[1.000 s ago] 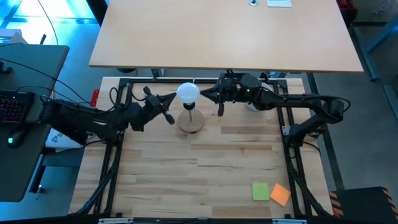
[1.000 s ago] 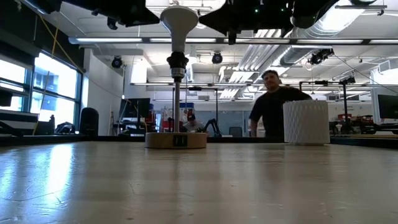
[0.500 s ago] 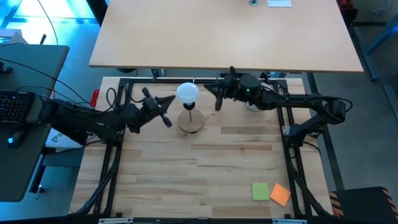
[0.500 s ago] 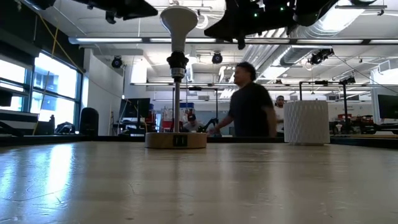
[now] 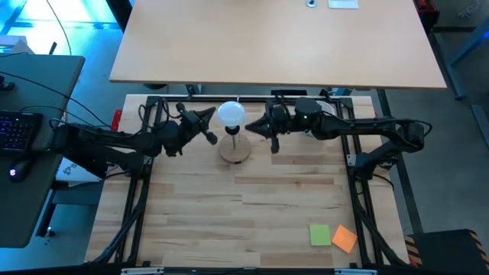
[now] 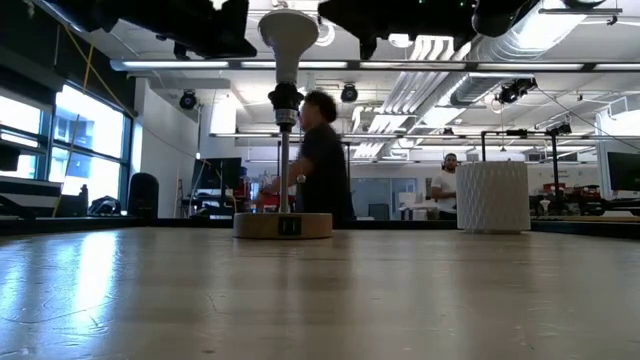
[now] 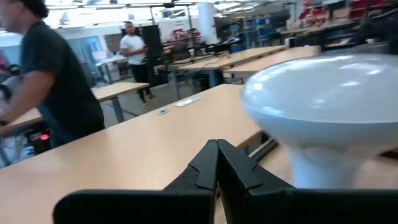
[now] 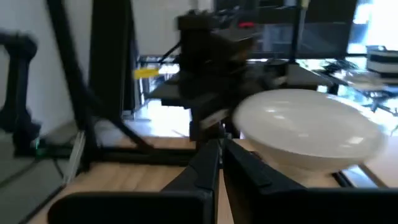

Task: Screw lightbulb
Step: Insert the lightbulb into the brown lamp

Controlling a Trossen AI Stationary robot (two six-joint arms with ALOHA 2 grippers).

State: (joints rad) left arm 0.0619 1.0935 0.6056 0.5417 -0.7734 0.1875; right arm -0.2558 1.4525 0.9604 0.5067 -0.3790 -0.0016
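1. The lightbulb (image 5: 231, 114) sits upright on top of the black socket post of the round wooden stand (image 5: 235, 150), toward the far middle of the wooden table (image 5: 290, 206)
2. The left gripper (image 5: 209, 116) hovers just beside the bulb on its left, fingers pressed together and holding nothing; in the left wrist view the closed fingertips (image 7: 217, 163) point just past the white globe (image 7: 329, 106)
3. The right gripper (image 5: 252, 127) hangs just beside the bulb on its right, fingers also closed with nothing between them; its own wrist view shows the bulb (image 8: 308, 127) near the tips
4. A ribbed white cup (image 6: 492, 196) stands on the table well to the right of the stand (image 6: 283, 224)
5. Green and orange sticky notes (image 5: 333, 236) lie near the table's front right corner
6. A person in a dark shirt (image 6: 322, 165) is behind the table in the room beyond
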